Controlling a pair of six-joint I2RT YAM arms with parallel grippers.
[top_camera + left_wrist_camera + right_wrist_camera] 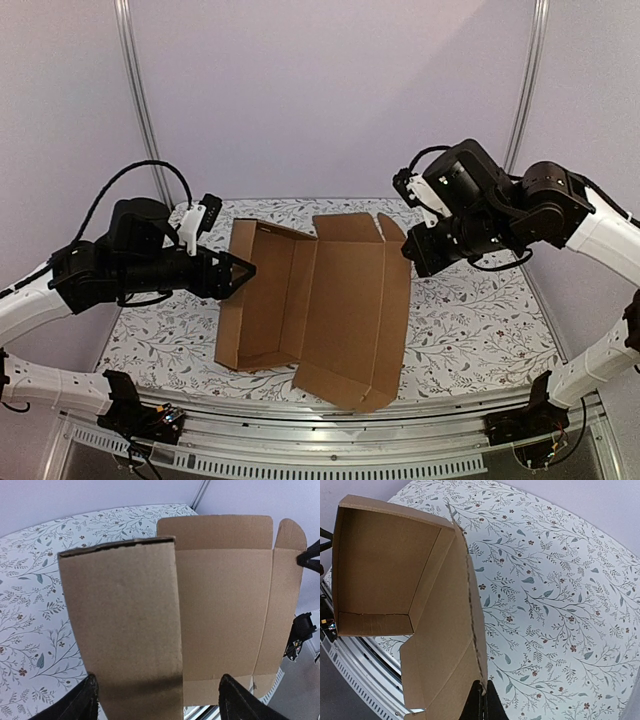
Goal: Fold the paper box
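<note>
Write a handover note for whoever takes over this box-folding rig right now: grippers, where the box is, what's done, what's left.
Left gripper: open, at the tray's left wall, not clamped on it.
Right gripper: shut, tip against the far right edge of the raised lid.
Paper box: mid-table, tray walls standing on the left, lid open and tilted up on the right.
Done: tray formed.
Left: fold the lid over and tuck its flaps.
</note>
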